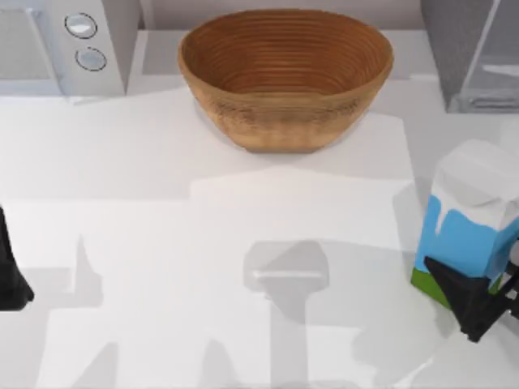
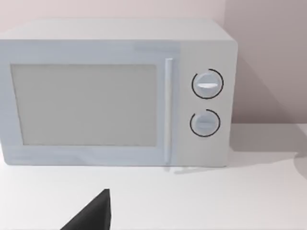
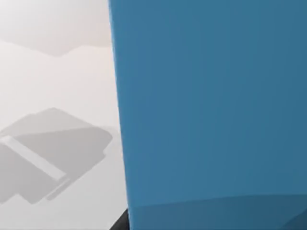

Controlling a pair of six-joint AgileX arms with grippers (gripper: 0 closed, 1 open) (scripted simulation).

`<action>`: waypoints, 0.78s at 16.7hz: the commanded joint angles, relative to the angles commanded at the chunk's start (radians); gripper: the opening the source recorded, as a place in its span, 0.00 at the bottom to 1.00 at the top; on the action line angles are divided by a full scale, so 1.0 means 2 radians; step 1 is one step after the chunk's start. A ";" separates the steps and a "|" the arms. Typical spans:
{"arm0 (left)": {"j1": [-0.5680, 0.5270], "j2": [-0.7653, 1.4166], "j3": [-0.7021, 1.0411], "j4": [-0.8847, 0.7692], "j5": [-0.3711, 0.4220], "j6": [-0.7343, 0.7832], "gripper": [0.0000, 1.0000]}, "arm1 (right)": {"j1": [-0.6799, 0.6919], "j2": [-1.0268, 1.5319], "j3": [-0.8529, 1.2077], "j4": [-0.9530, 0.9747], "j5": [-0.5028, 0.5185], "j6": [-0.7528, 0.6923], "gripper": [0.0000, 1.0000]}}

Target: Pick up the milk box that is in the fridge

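The right gripper closes its black fingers on the lower part of the milk box, the carton grasped at its blue part, above the green base strip, near the right edge of the white table. The box stands out in the open, white gabled top up, tilted slightly, well apart from the fridge, which sits at the far right corner behind it. In the right wrist view the carton's blue side sits close against the camera. A brown woven bowl stands at the far middle of the table, and a light grey microwave with two round dials occupies the far left corner. The left gripper rests at the table's left edge; whether its fingers are parted cannot be told.
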 joint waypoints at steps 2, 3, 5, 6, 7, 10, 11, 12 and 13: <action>0.000 0.000 0.000 0.000 0.000 0.000 1.00 | 0.000 0.000 0.000 0.000 0.000 0.000 0.45; 0.000 0.000 0.000 0.000 0.000 0.000 1.00 | 0.000 0.000 0.000 0.000 0.000 0.000 0.53; 0.000 0.000 0.000 0.000 0.000 0.000 1.00 | 0.000 0.000 0.000 0.000 0.000 0.000 0.68; 0.000 0.000 0.000 0.000 0.000 0.000 1.00 | 0.000 0.000 0.000 0.000 0.000 0.000 0.75; 0.000 0.000 0.000 0.000 0.000 0.000 1.00 | 0.000 0.000 0.000 0.000 0.000 0.000 0.83; 0.000 0.000 0.000 0.000 0.000 0.000 1.00 | 0.000 0.000 0.000 0.000 0.000 0.000 1.00; 0.000 0.000 0.000 0.000 0.000 0.000 1.00 | 0.000 0.000 0.000 0.000 0.000 0.000 1.00; 0.000 0.000 0.000 0.000 0.000 0.000 1.00 | 0.000 0.000 0.000 0.000 0.000 0.000 1.00; 0.000 0.000 0.000 0.000 0.000 0.000 1.00 | 0.000 0.000 0.000 0.000 0.000 0.000 1.00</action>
